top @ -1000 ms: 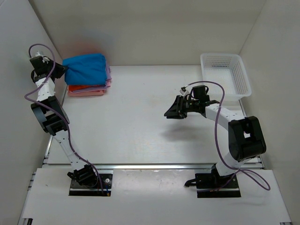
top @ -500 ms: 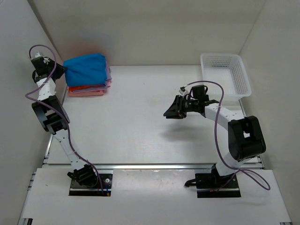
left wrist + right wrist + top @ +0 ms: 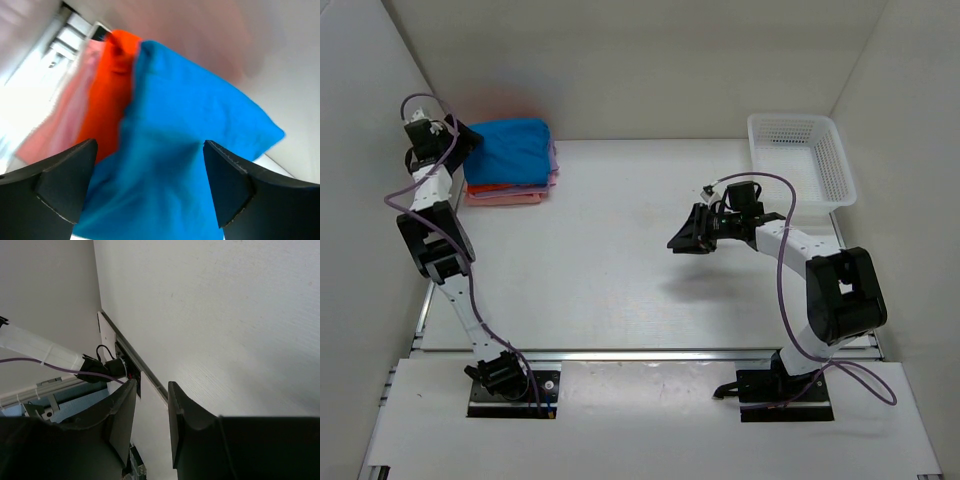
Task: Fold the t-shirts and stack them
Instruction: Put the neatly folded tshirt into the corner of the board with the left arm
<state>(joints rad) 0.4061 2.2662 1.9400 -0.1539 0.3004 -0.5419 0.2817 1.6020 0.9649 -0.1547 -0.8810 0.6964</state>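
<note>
A stack of folded t-shirts sits at the back left of the table: a bright blue t-shirt [image 3: 515, 148] on top, an orange one [image 3: 500, 186] under it, a pink one [image 3: 505, 198] at the bottom, and a lavender edge [image 3: 554, 160] on the right side. My left gripper [image 3: 458, 143] hovers at the stack's left end. In the left wrist view the left gripper [image 3: 150, 145] is wide open, with the blue t-shirt [image 3: 195, 120] lying beyond its fingers beside the orange [image 3: 107, 95] and pink [image 3: 65, 125] layers. My right gripper [image 3: 676, 243] hangs over mid-table, its jaws narrowly apart and holding nothing [image 3: 152, 383].
A white mesh basket [image 3: 842, 170] stands at the back right against the wall. White walls close in the table on the left, back and right. The right wrist view shows bare tabletop and the table's near rail [image 3: 131, 356].
My left gripper has opened and let go of the blue t-shirt's left edge, and has shifted right toward the stack. The right arm has barely moved.
</note>
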